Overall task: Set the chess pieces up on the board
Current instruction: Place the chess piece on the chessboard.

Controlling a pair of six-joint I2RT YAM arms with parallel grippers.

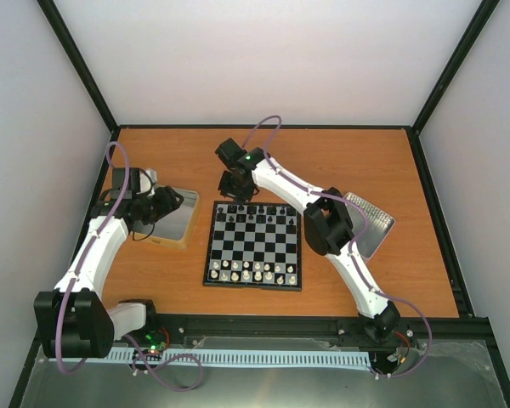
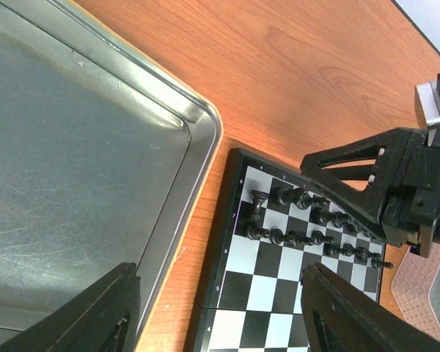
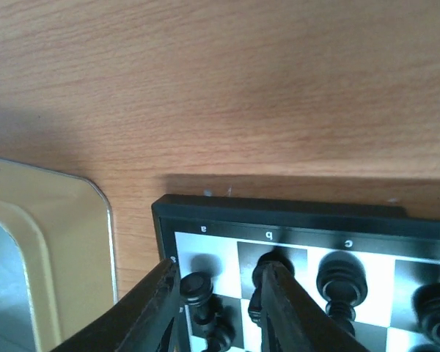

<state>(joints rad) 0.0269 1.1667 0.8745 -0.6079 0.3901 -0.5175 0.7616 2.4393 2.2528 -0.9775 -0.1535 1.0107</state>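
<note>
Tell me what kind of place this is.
Most likely a robotics lab test cell, not a home. Plain white walls on black frame posts box in the wooden table; the left arm and right arm are bolted at its near edge; the board lies between the left tray and right tray.

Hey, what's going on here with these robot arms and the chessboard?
The right gripper is at the far left corner of the chessboard, its open fingers above the board's far edge. The left gripper hangs open and empty at the edge of a metal tray. Black pieces stand along the far rows, whitish pieces along the near rows.
</note>
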